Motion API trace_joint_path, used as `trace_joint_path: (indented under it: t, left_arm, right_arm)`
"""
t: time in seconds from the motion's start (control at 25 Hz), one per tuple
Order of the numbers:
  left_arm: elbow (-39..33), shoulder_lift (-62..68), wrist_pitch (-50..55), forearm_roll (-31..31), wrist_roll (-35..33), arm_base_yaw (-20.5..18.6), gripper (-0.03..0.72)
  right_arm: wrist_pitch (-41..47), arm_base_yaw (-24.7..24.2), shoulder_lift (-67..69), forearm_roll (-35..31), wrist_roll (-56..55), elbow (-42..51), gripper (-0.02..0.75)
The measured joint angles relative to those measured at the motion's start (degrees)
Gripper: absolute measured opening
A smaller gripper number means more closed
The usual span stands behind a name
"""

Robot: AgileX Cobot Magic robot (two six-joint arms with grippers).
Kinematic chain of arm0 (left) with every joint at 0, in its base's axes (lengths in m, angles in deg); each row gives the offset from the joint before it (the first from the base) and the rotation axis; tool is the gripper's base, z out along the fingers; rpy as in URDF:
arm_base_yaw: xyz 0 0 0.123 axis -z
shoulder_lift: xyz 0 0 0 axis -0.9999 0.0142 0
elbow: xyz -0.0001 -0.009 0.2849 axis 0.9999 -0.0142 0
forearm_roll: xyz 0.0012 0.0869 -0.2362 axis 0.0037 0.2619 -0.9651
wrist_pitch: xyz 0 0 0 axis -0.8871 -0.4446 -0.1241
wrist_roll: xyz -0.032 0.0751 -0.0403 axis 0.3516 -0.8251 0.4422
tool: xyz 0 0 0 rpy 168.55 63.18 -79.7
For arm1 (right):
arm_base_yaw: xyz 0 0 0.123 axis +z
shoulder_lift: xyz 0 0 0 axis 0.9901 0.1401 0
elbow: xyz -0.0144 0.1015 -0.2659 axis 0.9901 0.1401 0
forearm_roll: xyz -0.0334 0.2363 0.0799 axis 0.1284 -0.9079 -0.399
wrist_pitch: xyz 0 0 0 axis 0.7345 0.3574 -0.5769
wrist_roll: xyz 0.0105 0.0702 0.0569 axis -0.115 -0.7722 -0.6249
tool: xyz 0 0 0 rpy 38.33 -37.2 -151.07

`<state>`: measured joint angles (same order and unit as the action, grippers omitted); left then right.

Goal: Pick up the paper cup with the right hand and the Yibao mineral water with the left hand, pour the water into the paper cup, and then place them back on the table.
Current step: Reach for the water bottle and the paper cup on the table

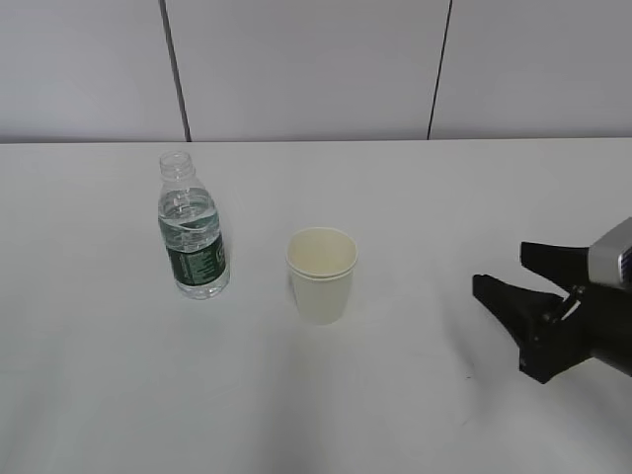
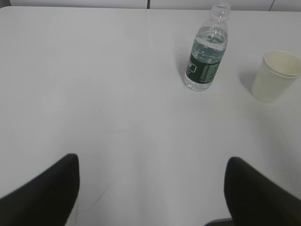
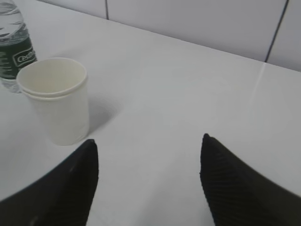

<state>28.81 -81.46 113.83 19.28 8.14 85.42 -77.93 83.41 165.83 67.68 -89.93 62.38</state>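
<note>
table (image 1: pixel 99 395): white, flat | wall (image 1: pixel 306 69): pale panels, dark seams

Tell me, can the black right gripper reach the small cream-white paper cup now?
Probably yes. The right gripper has its jaws open, and only bare white table lies between it and the paper cup. The green-labelled water bottle stands beyond the cup, apart from it.
</note>
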Motion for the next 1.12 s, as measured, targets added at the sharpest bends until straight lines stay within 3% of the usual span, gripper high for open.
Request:
trace_joint_path:
  t: [0.2,0.72,1.12]
  left_arm:
    - [0.0,0.0,0.0,0.0,0.0,0.0,0.574]
    - [0.0,0.0,0.0,0.0,0.0,0.0,0.574]
    - [0.0,0.0,0.0,0.0,0.0,0.0,0.574]
  right_arm:
    - [-7.42,0.0,9.05,6.87,1.03,-1.96,0.534]
    - [-8.2,0.45,19.93,15.66,2.35,-10.42,0.602]
    - [-8.23,7.29,27.31,11.93,2.46,-16.84,0.606]
